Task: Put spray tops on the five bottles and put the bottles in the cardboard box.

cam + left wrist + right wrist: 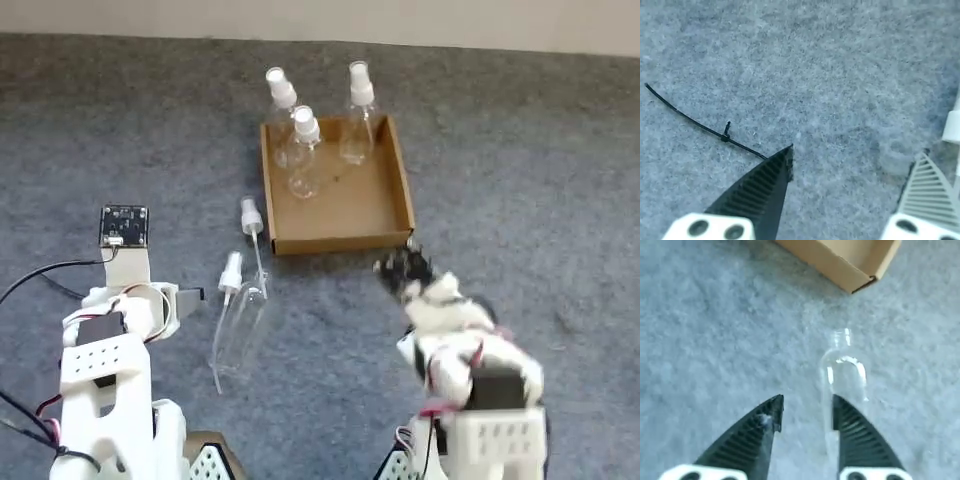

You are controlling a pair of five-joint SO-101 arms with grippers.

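Three clear bottles with white spray tops [305, 126] stand upright at the cardboard box [385, 215], at its far side. On the carpet left of the box lies a clear bottle [241, 322], with two loose spray tops [250, 215] and their thin tubes beside it. Another clear bottle [842, 371] without a top lies on the carpet, neck toward the box corner [860, 282]. My right gripper [807, 400] hangs partly open over this bottle's body. My left gripper [856, 151] is open over bare carpet, with a white spray top [952, 126] beyond its light finger.
A thin black cable tie [705, 127] lies on the grey carpet near my left gripper. The arm bases [110, 400] stand at the near edge. Carpet stretches open to the left and right of the box.
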